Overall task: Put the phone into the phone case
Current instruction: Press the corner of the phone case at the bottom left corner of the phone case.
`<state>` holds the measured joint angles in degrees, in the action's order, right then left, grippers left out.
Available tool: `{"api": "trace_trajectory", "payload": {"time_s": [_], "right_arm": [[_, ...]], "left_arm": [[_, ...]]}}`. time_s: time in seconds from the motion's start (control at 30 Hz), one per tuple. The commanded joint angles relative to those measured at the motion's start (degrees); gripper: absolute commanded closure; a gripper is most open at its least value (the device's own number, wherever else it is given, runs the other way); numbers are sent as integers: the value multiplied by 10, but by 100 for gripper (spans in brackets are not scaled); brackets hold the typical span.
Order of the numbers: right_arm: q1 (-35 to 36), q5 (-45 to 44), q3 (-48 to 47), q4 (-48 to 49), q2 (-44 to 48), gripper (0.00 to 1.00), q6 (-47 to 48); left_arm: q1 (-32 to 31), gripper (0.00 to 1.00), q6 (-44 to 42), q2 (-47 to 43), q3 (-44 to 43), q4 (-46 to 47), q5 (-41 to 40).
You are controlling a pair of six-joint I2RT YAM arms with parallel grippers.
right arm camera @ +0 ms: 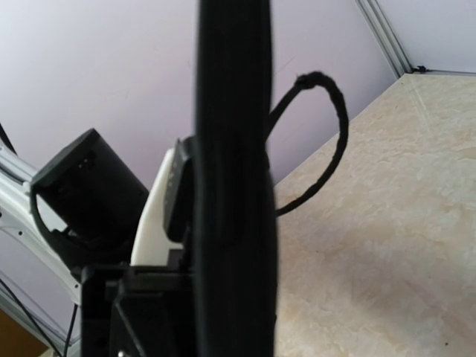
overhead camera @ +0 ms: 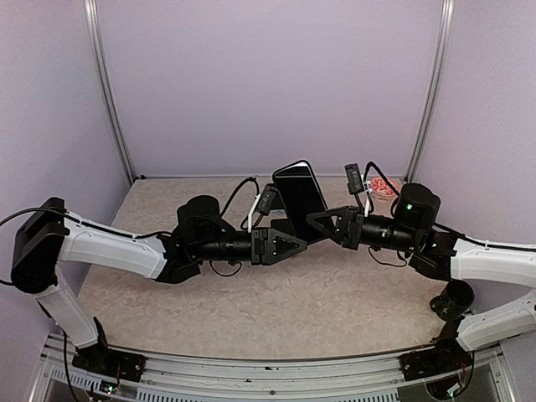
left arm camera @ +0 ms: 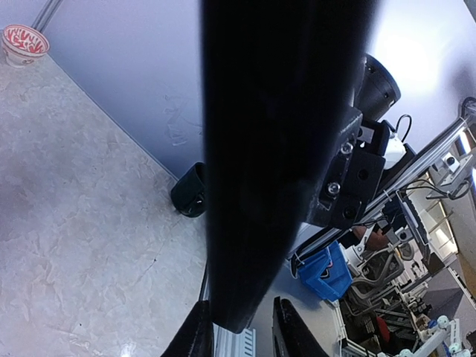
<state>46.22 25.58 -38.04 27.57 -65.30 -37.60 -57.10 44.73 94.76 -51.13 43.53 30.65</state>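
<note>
Item count, five kinds of thing on the rig.
2 arms: left arm [overhead camera: 109,245], right arm [overhead camera: 494,258]. 2 grippers, one per arm: left gripper [overhead camera: 295,244], right gripper [overhead camera: 316,219]. 1 black phone [overhead camera: 300,195]. 1 small red-patterned bowl [overhead camera: 384,187]. 1 table [overhead camera: 276,311]. Each wrist view shows that same single phone, edge-on.

Left arm [overhead camera: 109,247]: reaches high from the near left corner of the worktop [overhead camera: 251,318] toward its middle, forearm level, wrist pointing right.
Left gripper [overhead camera: 295,243]: jaws straddle the lower edge of the phone [overhead camera: 300,193], with a gap beside one finger [left arm camera: 290,331].
Right arm [overhead camera: 494,260]: reaches in from the near right corner, wrist pointing left.
Right gripper [overhead camera: 314,219]: clamped on the phone's right edge, holding it tilted.
</note>
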Motion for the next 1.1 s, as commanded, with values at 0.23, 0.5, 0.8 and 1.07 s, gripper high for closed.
{"api": "trace_trajectory", "payload": {"time_s": [0.23,0.5,0.8,1.07], "right_arm": [[3,-12,10,-14,1,100,20],[9,-48,11,-39,8,100,56],[11,-51,10,-42,18,100,52],[10,-35,8,-40,24,100,28]], "left_arm": [[-12,92,-2,7,-30,32,12],[-12,100,19,9,-35,23,-3],[-11,64,11,-17,-18,11,-7],[14,43,0,-61,23,6,-37]]}}
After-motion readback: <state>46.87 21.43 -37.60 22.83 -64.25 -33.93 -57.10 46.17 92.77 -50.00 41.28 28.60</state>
